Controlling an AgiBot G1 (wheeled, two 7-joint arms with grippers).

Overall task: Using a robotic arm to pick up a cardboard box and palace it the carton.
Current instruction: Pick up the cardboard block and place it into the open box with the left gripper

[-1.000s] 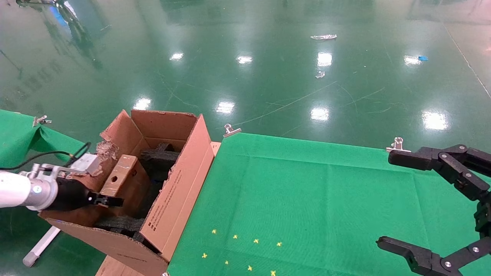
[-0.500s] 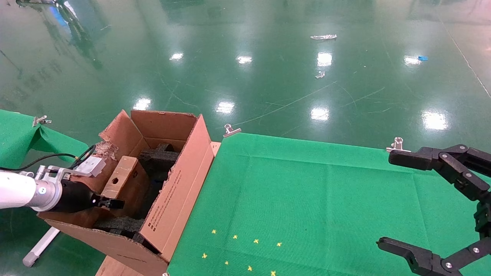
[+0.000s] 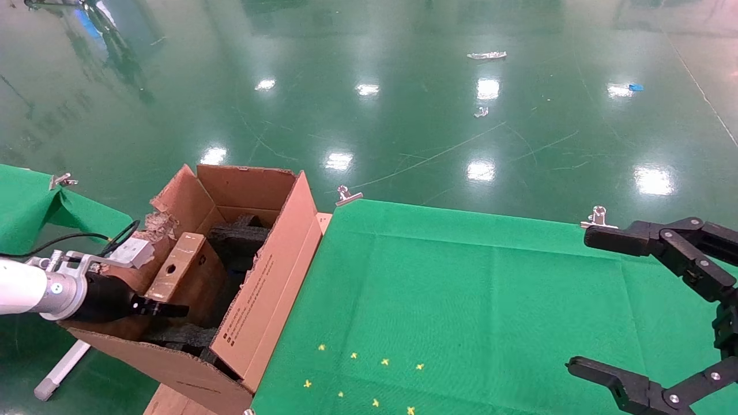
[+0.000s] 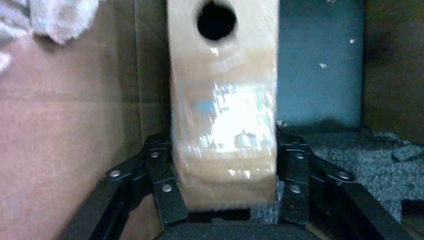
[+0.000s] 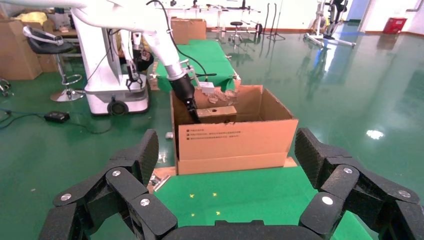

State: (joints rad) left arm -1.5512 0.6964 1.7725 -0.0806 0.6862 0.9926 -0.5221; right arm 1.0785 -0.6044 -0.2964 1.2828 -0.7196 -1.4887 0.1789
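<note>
The small brown cardboard box (image 3: 185, 271), with a round hole in its top face, stands inside the large open carton (image 3: 262, 300) at the left, against the carton's torn flap side. My left gripper (image 3: 166, 309), on the white arm, reaches into the carton. In the left wrist view the box (image 4: 222, 115) sits between its black fingers (image 4: 162, 175), which press both sides. The right wrist view shows the carton (image 5: 235, 140) and box (image 5: 216, 111) from afar. My right gripper (image 3: 585, 301) hangs open and empty over the table's right side.
Black foam blocks (image 3: 239, 236) lie inside the carton. A green-covered table (image 3: 461, 288) with metal clips (image 3: 346, 196) and small yellow marks (image 3: 369, 374) lies to the carton's right. A white leg (image 3: 57, 374) stands on the floor below the left arm.
My left gripper has sunk slightly lower in the carton with the box in it. The right arm has not moved.
</note>
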